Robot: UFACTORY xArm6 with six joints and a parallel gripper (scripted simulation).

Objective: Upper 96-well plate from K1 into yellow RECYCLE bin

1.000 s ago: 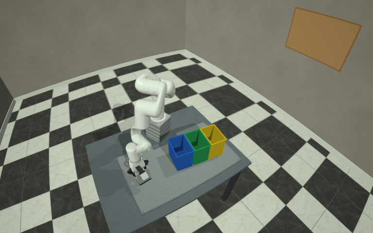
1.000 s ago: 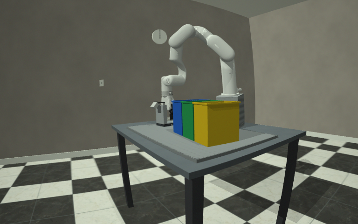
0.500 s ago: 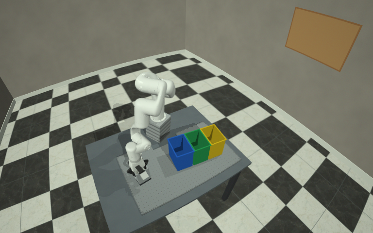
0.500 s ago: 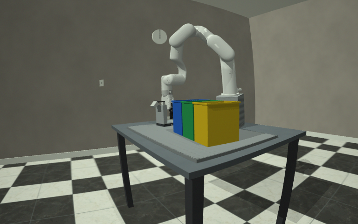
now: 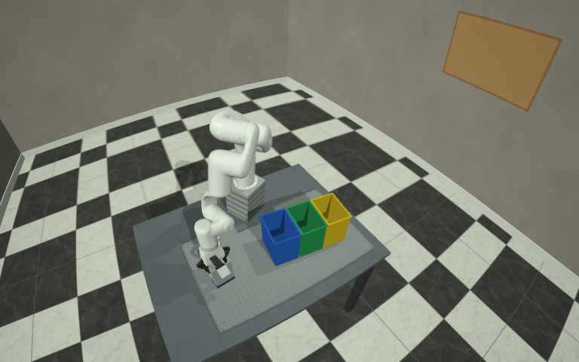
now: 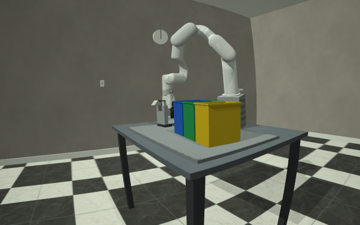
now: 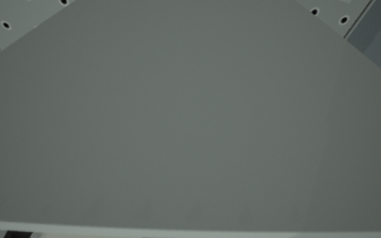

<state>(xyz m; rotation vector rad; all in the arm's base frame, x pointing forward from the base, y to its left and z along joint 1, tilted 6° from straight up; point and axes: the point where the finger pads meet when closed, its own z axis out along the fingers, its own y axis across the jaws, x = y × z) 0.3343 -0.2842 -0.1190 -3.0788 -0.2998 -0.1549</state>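
My hand point(image 5: 218, 268) grips wide on the top plate point(image 5: 222, 270) at the rack point(image 6: 162, 116); a tilted lift could drag the lower plate.

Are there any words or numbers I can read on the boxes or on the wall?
No words or numbers can be read anywhere.
The signs on the blue bin, green bin and yellow bin face away from both room views.
The clock shows no numbers.
The brown board is blank.
The wrist view shows mostly plain grey.
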